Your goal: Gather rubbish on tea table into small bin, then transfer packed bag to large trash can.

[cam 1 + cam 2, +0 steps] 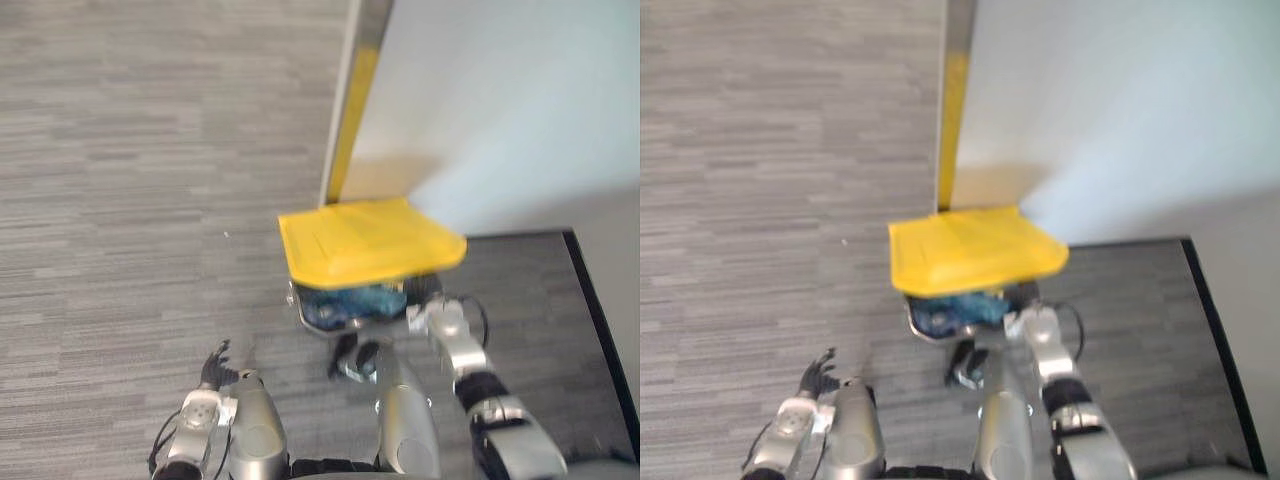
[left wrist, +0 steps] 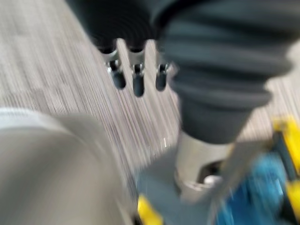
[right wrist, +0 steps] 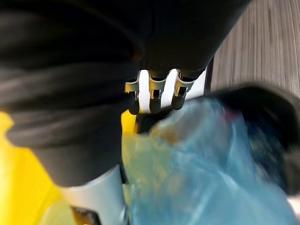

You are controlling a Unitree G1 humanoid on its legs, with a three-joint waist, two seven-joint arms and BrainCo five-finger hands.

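Right wrist view: right hand [image 3: 155, 91] by blue bag [image 3: 201, 183].

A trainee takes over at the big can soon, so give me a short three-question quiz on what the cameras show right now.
1. True or false: the left robot hand holds the bag.
2. What colour is the lid above the bag? A red, B yellow, C green.
3. Fill in: the bag by the right robot hand is coloured ____.
Key: 1 false; 2 B; 3 blue.
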